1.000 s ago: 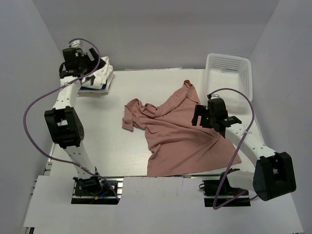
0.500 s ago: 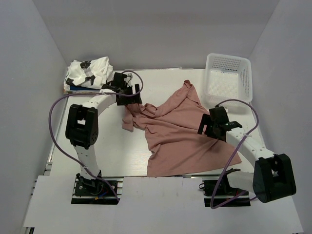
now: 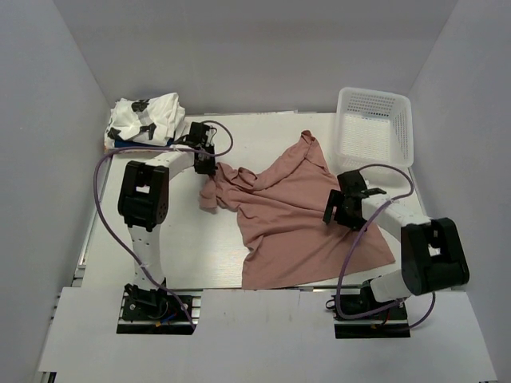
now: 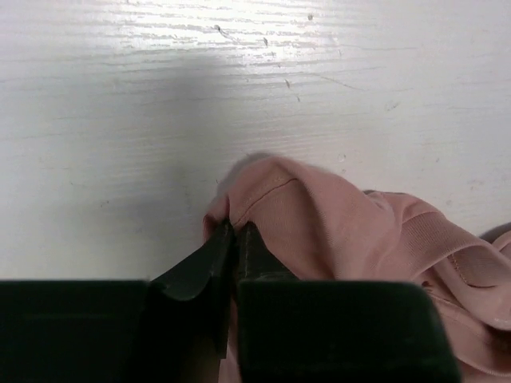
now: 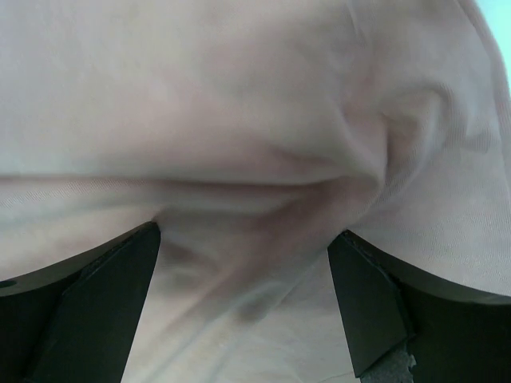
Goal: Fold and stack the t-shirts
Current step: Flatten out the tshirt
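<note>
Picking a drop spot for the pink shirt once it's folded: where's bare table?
Biggest bare table: near-left, between the left arm and the pink shirt. Also a far strip between the shirt stack and the basket. Right side is crowded: shirt, right gripper, basket.

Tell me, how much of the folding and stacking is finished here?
Done: the white printed t-shirt lies folded on a blue one in the far-left corner. In hand: the left gripper is shut on an edge of the pink t-shirt; the right gripper is open over it. Left: folding it, stacking it.
</note>
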You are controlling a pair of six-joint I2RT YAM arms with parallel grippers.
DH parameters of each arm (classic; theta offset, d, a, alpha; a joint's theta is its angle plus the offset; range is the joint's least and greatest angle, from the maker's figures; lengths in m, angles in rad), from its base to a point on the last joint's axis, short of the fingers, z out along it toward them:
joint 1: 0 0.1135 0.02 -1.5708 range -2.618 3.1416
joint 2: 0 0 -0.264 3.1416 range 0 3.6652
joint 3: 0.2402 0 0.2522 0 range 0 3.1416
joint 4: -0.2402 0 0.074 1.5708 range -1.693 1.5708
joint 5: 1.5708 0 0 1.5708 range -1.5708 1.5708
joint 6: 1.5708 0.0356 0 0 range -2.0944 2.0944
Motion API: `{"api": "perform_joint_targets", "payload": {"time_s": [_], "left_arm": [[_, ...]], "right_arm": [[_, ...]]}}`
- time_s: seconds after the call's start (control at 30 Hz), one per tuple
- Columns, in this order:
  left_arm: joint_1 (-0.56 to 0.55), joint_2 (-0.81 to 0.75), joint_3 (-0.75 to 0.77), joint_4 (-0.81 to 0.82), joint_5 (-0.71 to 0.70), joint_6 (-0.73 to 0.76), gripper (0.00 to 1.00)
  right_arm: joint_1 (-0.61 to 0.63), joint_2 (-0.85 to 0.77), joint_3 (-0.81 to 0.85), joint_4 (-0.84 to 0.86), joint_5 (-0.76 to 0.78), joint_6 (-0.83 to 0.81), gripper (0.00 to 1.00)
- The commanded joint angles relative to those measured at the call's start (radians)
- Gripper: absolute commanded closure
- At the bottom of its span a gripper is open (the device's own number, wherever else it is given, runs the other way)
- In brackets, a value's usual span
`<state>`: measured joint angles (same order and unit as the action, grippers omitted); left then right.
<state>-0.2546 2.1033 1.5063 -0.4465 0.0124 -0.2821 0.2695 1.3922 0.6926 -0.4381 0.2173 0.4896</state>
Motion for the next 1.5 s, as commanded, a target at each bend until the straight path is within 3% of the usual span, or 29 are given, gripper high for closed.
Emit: {"api": "perform_joint_targets", "payload": {"time_s": [0.0,0.17,0.27,0.43,0.47,0.5,0.53,0.6,0.67,0.7,0.73,0.77,0.8,0.83,0.87,0.97,1.17,1.3,1.47], "left_arm": [[0.008,-0.012,-0.058,-0.018,-0.060,-0.006,0.84],[0.029,-0.110,-0.211,-0.113,-0.288,-0.199,0.90],[0.067,-0.208,-0.328,-0.103,-0.289,-0.293,0.90],[0.100,-0.314,-0.432,-0.138,-0.362,-0.417,0.84],[0.109,-0.330,-0.442,-0.138,-0.362,-0.428,0.82],[0.109,-0.345,-0.460,-0.127,-0.344,-0.428,0.79],[0.109,-0.376,-0.469,-0.127,-0.313,-0.428,0.68],[0.109,-0.403,-0.469,-0.115,-0.289,-0.419,0.66],[0.109,-0.457,-0.445,-0.115,-0.275,-0.410,0.43],[0.100,-0.482,-0.445,-0.115,-0.275,-0.410,0.33],[0.100,-0.508,-0.445,-0.124,-0.253,-0.410,0.11],[0.100,-0.537,-0.458,-0.124,-0.253,-0.410,0.03],[0.100,-0.599,-0.495,-0.103,-0.229,-0.425,0.00],[0.100,-0.630,-0.517,-0.103,-0.220,-0.425,0.00],[0.100,-0.688,-0.555,-0.103,-0.207,-0.434,0.00],[0.091,-0.759,-0.613,-0.132,-0.207,-0.456,0.00],[0.081,-0.920,-0.840,-0.123,-0.029,-0.486,0.00],[0.081,-1.006,-0.977,-0.009,0.078,-0.486,0.00],[0.072,-0.962,-1.028,0.178,0.158,-0.476,0.02]], "right_arm": [[0.006,0.109,0.076,0.041,-0.065,-0.017,0.10],[0.028,0.318,0.220,0.101,-0.114,-0.052,0.10],[0.043,0.419,0.370,0.105,-0.107,-0.092,0.10],[0.054,0.689,0.720,0.044,-0.105,-0.172,0.10],[0.054,0.741,0.854,0.035,-0.104,-0.196,0.10],[0.056,0.769,0.895,0.036,-0.113,-0.239,0.10],[0.057,0.839,1.020,0.013,-0.151,-0.261,0.10],[0.060,0.879,1.120,-0.031,-0.153,-0.279,0.10],[0.066,0.901,1.254,-0.097,-0.145,-0.322,0.10],[0.069,0.892,1.256,-0.097,-0.147,-0.332,0.10],[0.073,0.824,1.237,-0.068,-0.145,-0.342,0.10],[0.086,0.791,1.181,-0.050,-0.166,-0.345,0.10],[0.100,0.693,1.100,-0.019,-0.194,-0.352,0.10],[0.100,0.692,1.060,0.011,-0.194,-0.350,0.10],[0.118,0.569,0.916,0.027,-0.206,-0.349,0.10],[0.152,0.455,0.814,0.030,-0.199,-0.341,0.10],[0.298,0.199,0.454,-0.013,-0.112,-0.249,0.10],[0.405,0.088,0.256,-0.045,-0.111,-0.165,0.10],[0.560,0.024,0.182,-0.068,-0.102,-0.099,0.10]]}}
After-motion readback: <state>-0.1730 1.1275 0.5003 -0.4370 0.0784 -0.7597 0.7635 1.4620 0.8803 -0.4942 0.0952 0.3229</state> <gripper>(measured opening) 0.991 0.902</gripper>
